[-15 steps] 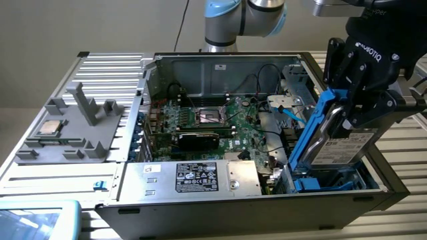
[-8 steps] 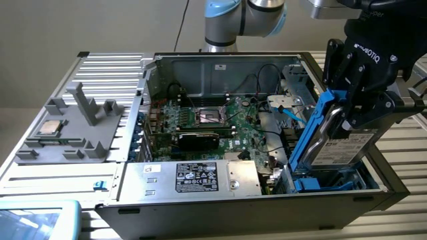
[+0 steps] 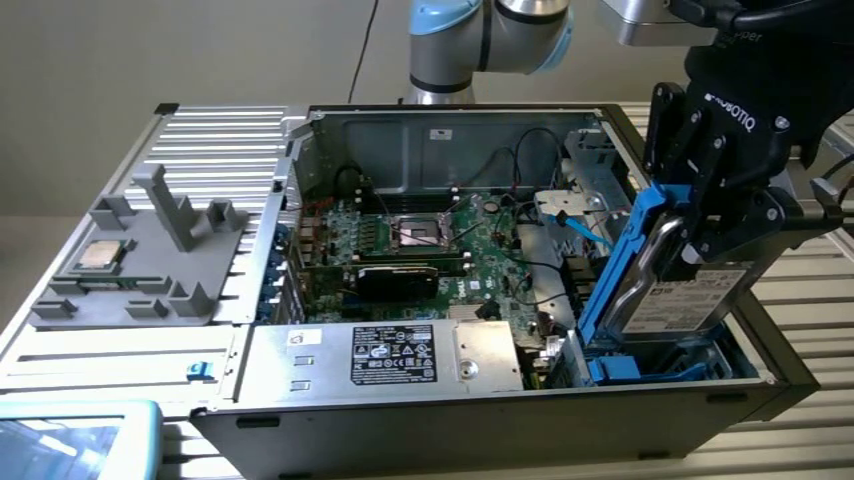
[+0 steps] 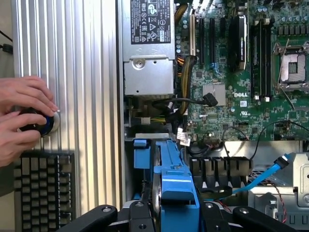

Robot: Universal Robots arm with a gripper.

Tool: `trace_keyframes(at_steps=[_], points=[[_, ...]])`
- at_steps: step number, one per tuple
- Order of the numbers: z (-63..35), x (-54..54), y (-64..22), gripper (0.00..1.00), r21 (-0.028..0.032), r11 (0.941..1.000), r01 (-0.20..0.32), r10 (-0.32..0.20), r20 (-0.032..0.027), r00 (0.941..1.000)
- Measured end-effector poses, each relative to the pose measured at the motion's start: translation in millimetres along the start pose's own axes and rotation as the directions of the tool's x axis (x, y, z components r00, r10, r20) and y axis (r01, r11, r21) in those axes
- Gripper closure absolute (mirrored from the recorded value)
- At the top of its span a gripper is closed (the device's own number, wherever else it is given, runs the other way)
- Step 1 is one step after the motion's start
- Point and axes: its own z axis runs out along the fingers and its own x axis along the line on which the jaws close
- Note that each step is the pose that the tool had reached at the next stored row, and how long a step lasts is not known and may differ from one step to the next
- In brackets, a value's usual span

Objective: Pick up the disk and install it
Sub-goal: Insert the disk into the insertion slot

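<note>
**Disk** [image 3: 674, 300]: it is standing steeply tilted, label face toward the exterior camera. Its lower end is dipping into the blue drive bay [image 3: 667, 368] at the front corner of the case [image 3: 467, 425], on the exterior view's right. I am judging it not yet seated.

**Gripper** [image 3: 714, 235]: it is clamping the upper end of the disk, with the jaws closed partway onto the drive and its blue carrier rail [image 3: 625, 262]. You are carrying nothing else.

**Risks as I am reading them:**
- You are gripping one end only. If the lower end is catching on the bay's lip, the disk could be pivoting or slipping between the fingers.
- The tilt is working against you. A carrier entering skewed may be wedging in the bay guides, and pushing on would be loading the plastic rail.
- The blue data cable [image 3: 587, 225] is hanging just beside the bay, and dark wires are lying near its mouth in the wrist view [image 4: 212, 169]. Either could be getting pinched under the carrier.
- The motherboard [image 3: 454, 250] is lying close on the inboard side, so a swing that way could be striking it.

A person's hands [image 4: 26, 94] are resting on a round control [image 4: 44, 124] beside a keyboard [image 4: 41, 193], well apart from the case. I am seeing no hazard there.
</note>
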Motion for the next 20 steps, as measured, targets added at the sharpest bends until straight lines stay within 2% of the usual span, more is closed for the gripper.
trace_keyframes(at_steps=[20], points=[[10.4, -0.4, 0.2, 0.63, 0.0002, 1.0000, 0.000, 0.000, 0.0001, 1.0000]])
